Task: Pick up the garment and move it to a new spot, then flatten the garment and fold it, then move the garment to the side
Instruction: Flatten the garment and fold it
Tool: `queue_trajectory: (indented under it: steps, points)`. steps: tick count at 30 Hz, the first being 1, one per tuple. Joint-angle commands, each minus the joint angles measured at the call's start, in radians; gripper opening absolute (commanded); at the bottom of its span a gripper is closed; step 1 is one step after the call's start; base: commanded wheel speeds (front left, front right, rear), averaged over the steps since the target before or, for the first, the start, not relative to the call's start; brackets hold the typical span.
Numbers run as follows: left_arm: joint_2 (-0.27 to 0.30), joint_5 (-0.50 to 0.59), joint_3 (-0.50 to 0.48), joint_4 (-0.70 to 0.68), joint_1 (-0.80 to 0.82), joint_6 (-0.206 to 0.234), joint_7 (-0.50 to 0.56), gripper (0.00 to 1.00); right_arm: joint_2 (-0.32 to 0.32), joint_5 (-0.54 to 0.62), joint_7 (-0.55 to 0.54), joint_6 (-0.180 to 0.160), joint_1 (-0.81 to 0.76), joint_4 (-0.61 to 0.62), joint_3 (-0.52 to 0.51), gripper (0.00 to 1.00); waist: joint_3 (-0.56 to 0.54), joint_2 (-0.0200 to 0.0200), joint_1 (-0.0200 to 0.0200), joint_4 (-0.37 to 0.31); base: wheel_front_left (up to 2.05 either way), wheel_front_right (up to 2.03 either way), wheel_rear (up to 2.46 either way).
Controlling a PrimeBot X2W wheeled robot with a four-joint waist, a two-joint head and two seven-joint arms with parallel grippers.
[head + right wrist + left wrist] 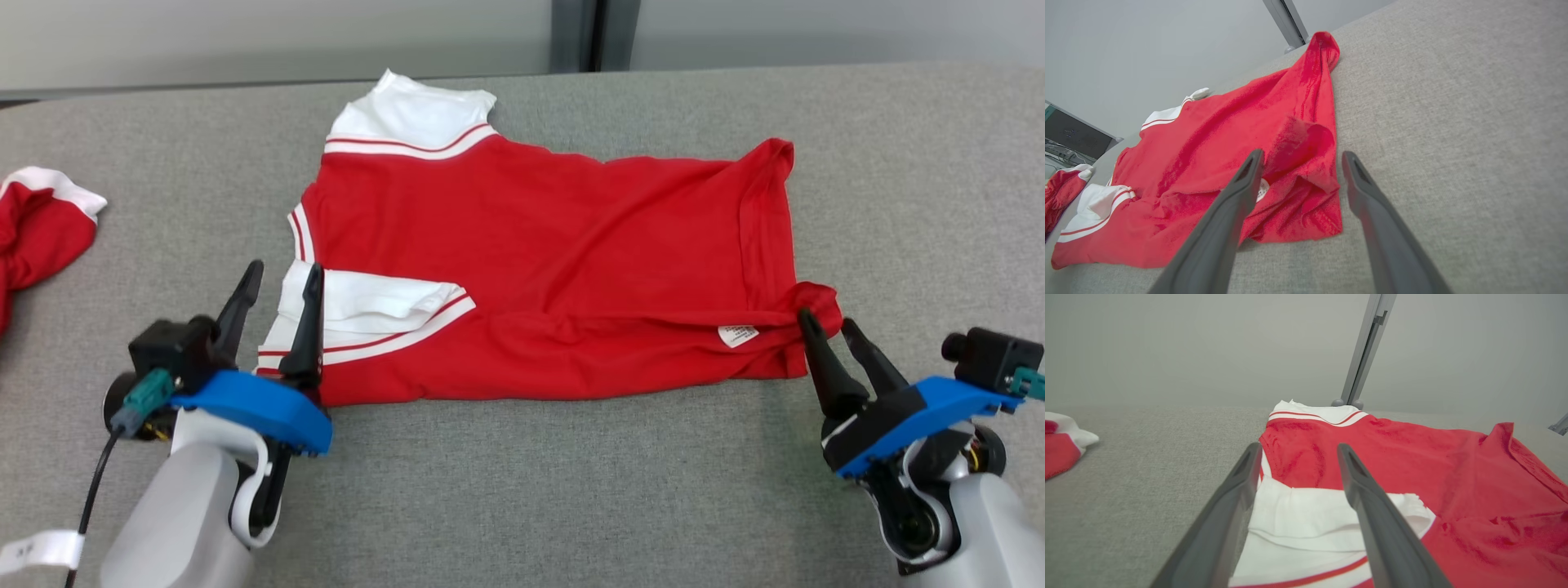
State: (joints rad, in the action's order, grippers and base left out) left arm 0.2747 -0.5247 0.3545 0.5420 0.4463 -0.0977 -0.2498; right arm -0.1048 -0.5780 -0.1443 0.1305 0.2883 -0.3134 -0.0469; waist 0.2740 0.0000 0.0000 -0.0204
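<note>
Closest to you, low on the left, a pale forearm [188, 506] carries the left gripper [284, 268], and its jaws stand wide. Both dark fingers point up the table [571, 490], the right one's tip over the left end of the garment [531, 269]. In the left wrist view the white near sleeve [1306, 522] lies loose between those fingers and beneath the right one, and the cloth isn't clamped.

Over to your right side: the right gripper [826, 322] is spread wide too, angled in toward the garment's near right corner. That corner [1306, 163] is bunched into a small red hump. The right wrist view shows it sitting between the two fingers, close against the left one, while the right finger [1372, 204] stands over bare grey fabric. The hump isn't pinched between them.

Now the garment itself. It lies sideways across the middle of the table, red body spread mostly flat, sleeves toward your left and hem toward your right. The far sleeve [408, 114] is white with red stripes and points away from you. A rumpled ridge runs along the near edge, and a small white label [738, 335] shows just beside the right gripper's fingers. The right-hand hem curls up a little at its far corner.

Well apart, at the table's left edge, a second garment [41, 237] in red and white lies crumpled. Behind everything there's a pale wall with a grey post [580, 33].
</note>
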Motion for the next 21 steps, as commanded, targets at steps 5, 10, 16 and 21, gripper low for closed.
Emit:
queue_trajectory:
  steps: [5,10,16,21]
  points:
    - [0.002,0.011,-0.022,-0.012,-0.081,0.023,-0.013,1.00,-0.030,0.035,-0.007,0.000,-0.075,0.022,0.016,1.00,-0.042,0.0000,0.0000,0.003,0.00,0.00,0.00]
    - [0.001,0.015,-0.019,-0.022,-0.153,0.037,-0.015,1.00,-0.030,0.060,-0.016,0.000,-0.100,0.018,0.025,1.00,-0.053,0.0000,0.0000,0.014,0.00,0.00,0.00]
    - [-0.006,0.007,0.000,-0.016,-0.189,0.042,0.015,1.00,-0.035,0.097,-0.014,0.000,-0.072,-0.018,0.028,1.00,-0.046,0.0000,0.0000,0.026,0.00,0.00,0.00]
    - [-0.004,-0.003,0.004,-0.008,-0.192,0.043,0.032,1.00,-0.039,0.126,-0.011,0.000,-0.045,-0.064,0.037,1.00,-0.036,0.0000,0.0000,0.029,0.00,0.00,0.00]
